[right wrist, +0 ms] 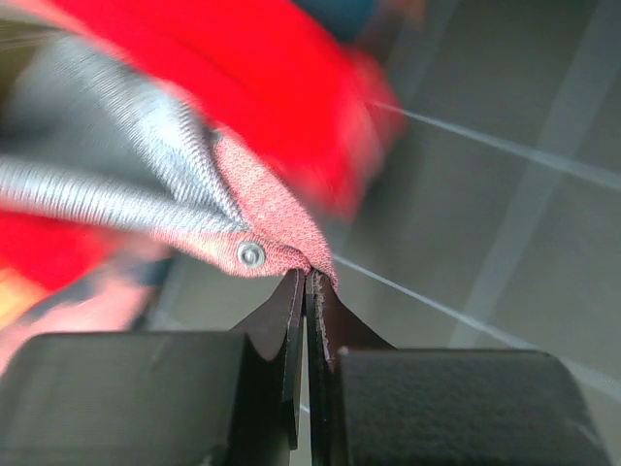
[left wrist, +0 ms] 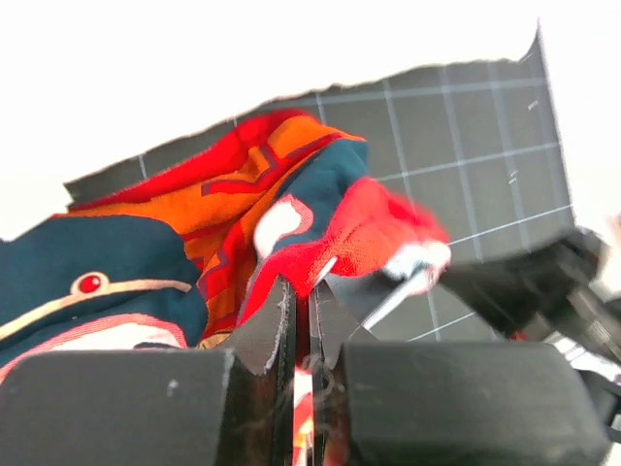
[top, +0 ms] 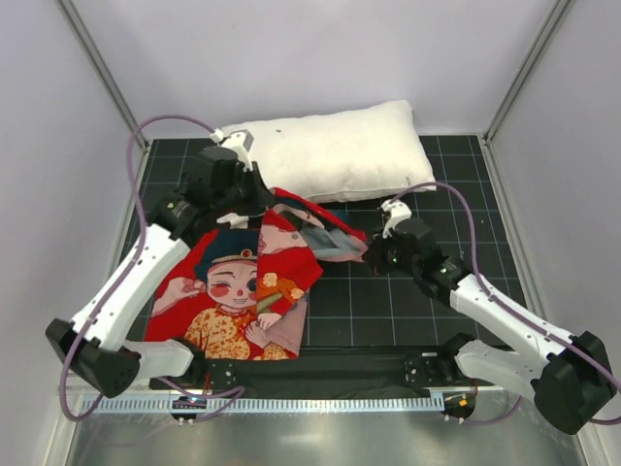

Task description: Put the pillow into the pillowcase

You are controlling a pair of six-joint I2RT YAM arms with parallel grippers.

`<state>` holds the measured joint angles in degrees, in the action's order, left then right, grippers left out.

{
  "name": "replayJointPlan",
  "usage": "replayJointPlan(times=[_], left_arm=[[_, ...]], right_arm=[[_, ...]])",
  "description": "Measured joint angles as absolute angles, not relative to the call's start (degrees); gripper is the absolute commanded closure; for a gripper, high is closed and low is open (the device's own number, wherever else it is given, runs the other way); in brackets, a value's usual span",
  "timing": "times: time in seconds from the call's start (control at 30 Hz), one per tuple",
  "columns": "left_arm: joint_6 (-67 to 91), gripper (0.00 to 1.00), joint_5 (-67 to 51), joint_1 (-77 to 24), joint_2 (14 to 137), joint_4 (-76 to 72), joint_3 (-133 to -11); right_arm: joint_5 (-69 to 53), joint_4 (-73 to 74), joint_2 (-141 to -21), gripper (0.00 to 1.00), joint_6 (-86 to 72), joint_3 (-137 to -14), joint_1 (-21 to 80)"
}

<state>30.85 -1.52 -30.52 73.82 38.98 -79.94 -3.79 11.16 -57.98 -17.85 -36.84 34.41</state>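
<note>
– So, where does the pillow (top: 330, 150) sit?
– Along the far edge of the dark gridded mat (top: 388, 311), roughly centred between the far corners, lying flat with its far side overhanging that edge. Neither arm touches it.
– And the pillowcase (top: 238, 291)?
– On the left half of the mat, printed side up. Its near part lies flat, reaching almost to the near edge, with the cartoon child's face plain to see. Its far part is bunched and raised, stretching rightward toward the middle of the mat, just beside the pillow's near side. I cannot tell whether the two touch.
– What has the left gripper (left wrist: 303, 291) got?
– Its jaws are pressed together on a fold of the red and dark blue cloth, at the bunched far end.
– The right gripper (right wrist: 306, 282)?
– Likewise closed, pinching the case's right-hand corner, where the weave shows pinkish beside a grey ribbed layer. A small metal snap (right wrist: 251, 254) sits in the cloth just beside its fingertips.
– Is the case's opening visible?
– From the overhead view I cannot tell; the bunched folds hide it.
</note>
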Motion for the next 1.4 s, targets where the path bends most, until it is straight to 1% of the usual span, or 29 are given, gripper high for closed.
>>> replayJointPlan(times=[0.17, 0.33, 0.4, 0.43, 0.47, 0.57, 0.63, 0.77, 0.9, 1.0, 1.13, 1.2, 1.33, 1.4], left_arm=[[30.76, 1.0, -0.32, -28.18, 68.77, 42.65, -81.1], [30.79, 1.0, 0.58, -25.67, 67.81, 45.84, -80.95], [31.07, 1.0, -1.06, -25.39, 67.46, 45.89, -80.42], [31.38, 1.0, -2.9, -25.39, 67.18, 45.19, -79.55], [31.83, 1.0, -5.04, -25.5, 66.81, 43.97, -78.02], [34.04, 1.0, -10.2, -26.85, 66.37, 39.59, -71.99], [35.24, 1.0, -12.12, -28.97, 66.89, 37.21, -67.88], [37.12, 1.0, -14.96, -32.64, 68.31, 33.43, -62.65], [37.85, 0.99, -16.32, -33.26, 70.0, 30.26, -62.06], [38.41, 0.99, -16.53, -33.26, 70.32, 28.64, -62.11], [38.54, 0.98, -16.47, -33.26, 70.43, 28.56, -63.53], [38.54, 0.98, -16.34, -33.26, 70.43, 28.71, -65.17], [38.54, 0.98, -16.19, -33.26, 70.43, 28.64, -68.2], [38.59, 0.98, -16.27, -33.26, 70.43, 28.58, -68.71]], right_arm=[[-0.4, 18.46, -58.46, 0.96, -24.03, -36.56, 23.75], [-0.89, 19.62, -57.39, 0.96, -29.08, -32.95, 12.93], [-1.5, 20.32, -56.9, 0.91, -30.09, -32.05, 10.96], [-1.98, 20.78, -56.86, 0.86, -30.28, -32.03, 10.72], [-2.5, 20.86, -56.88, 0.65, -30.41, -32.03, 10.7], [-3.73, 21.32, -56.82, 0.38, -30.5, -32.23, 10.7], [-4.71, 21.43, -56.1, 0.33, -30.37, -32.27, 10.7], [-9.41, 20.4, -51.33, 0.13, -29.63, -32.25, 10.7], [-18.94, 14.48, -48.07, 0.08, -28.08, -32.34, 11.55], [-22.55, 12.03, -49.98, 0.07, -25.82, -33.5, 16.69], [-20.34, 11.49, -55.79, 0.07, -22.06, -37.32, 27.2], [-18.35, 10.98, -58.61, 0.07, -21.28, -38.76, 29.93], [-13.34, 10.7, -66.5, 0.18, -22.0, -41.23, 30.63], [-11.25, 10.72, -70.32, 0.18, -23.33, -41.85, 30.59]])
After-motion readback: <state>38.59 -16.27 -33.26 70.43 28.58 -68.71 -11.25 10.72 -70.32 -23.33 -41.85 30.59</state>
